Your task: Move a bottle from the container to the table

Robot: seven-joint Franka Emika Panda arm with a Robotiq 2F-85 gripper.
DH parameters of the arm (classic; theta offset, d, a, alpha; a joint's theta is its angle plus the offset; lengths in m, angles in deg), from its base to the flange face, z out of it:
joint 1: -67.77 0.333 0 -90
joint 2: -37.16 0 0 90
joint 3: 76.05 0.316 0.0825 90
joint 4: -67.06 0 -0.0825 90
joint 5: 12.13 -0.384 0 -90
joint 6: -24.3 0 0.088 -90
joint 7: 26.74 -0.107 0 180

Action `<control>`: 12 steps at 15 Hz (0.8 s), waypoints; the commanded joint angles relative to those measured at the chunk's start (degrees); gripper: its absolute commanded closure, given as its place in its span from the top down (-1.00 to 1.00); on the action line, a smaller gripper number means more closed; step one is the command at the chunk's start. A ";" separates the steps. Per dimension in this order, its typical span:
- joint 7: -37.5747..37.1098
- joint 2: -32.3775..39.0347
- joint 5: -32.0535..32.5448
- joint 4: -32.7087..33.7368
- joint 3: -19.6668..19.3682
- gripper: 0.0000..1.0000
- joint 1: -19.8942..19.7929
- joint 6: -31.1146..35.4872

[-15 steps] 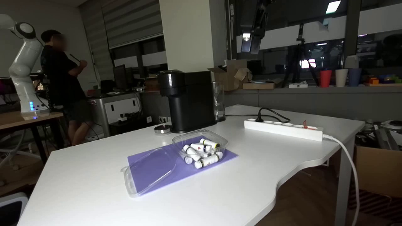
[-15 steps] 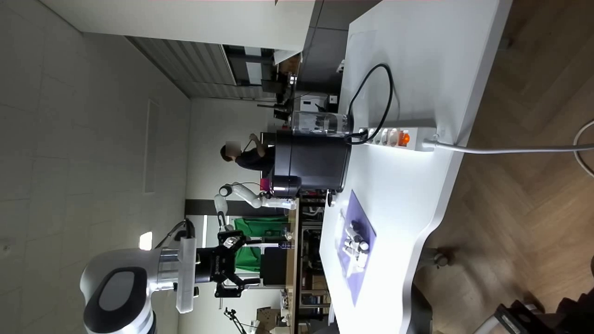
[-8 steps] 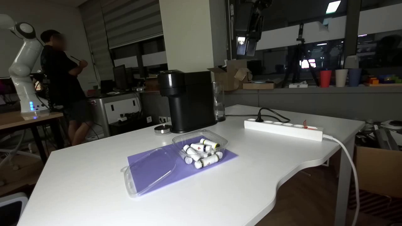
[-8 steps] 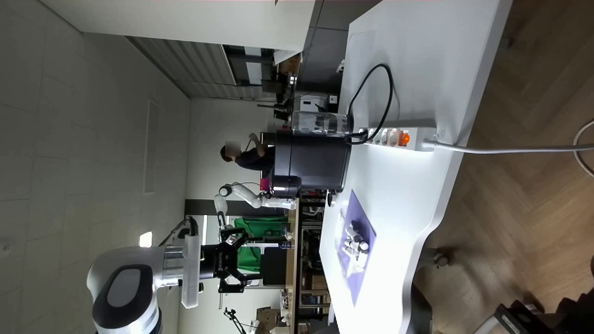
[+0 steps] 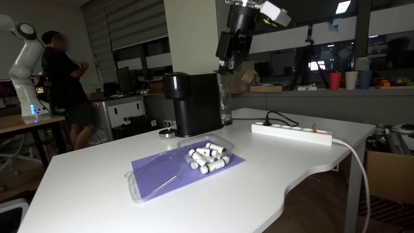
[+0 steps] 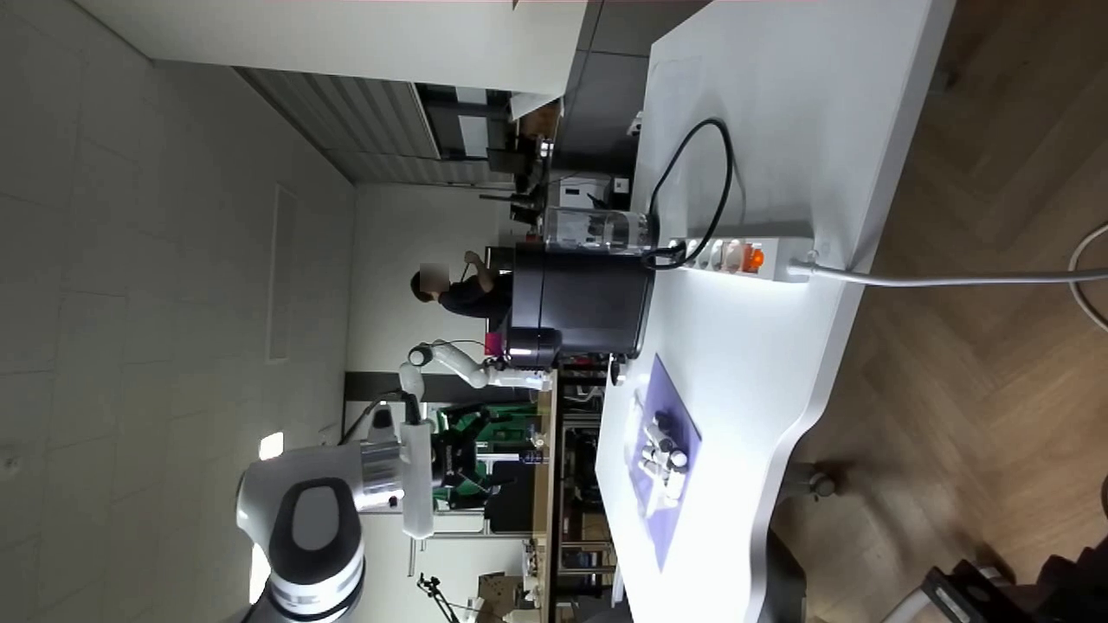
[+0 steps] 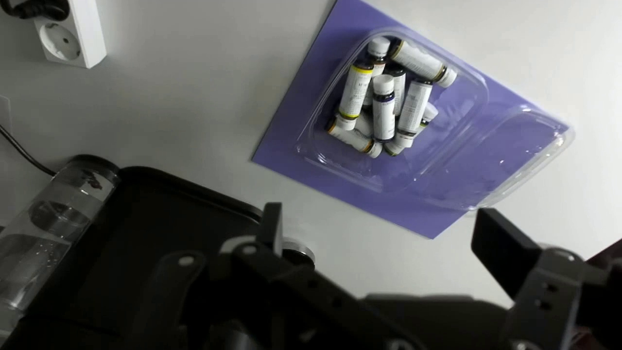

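Several small bottles with white caps and white labels lie piled in a clear plastic container. One bottle shows on top in the wrist view (image 7: 385, 116), another in an exterior view (image 5: 215, 165). The container (image 7: 478, 92) stands on a purple mat (image 7: 393, 216) on the white table (image 5: 97, 181). Its clear lid (image 7: 559, 138) lies open beside it on the mat. My gripper (image 7: 378, 216) is open and empty. In an exterior view the gripper (image 5: 230, 67) hangs high, above the level of the coffee machine, well apart from the bottles.
A black coffee machine (image 5: 199, 103) with a clear water tank (image 5: 226, 108) stands behind the container. A small round metal dish (image 5: 167, 133) sits at its foot. A white power strip (image 5: 291, 134) with a black cable (image 5: 284, 118) lies to its right in that view.
The arm and gripper have moved toward the coffee machine, and the gripper sits lower and further left in an exterior view. The bottles, container and lid have not moved.
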 commanded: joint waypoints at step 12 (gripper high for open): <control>11.22 22.70 -10.29 10.80 10.84 1.00 -4.63 4.78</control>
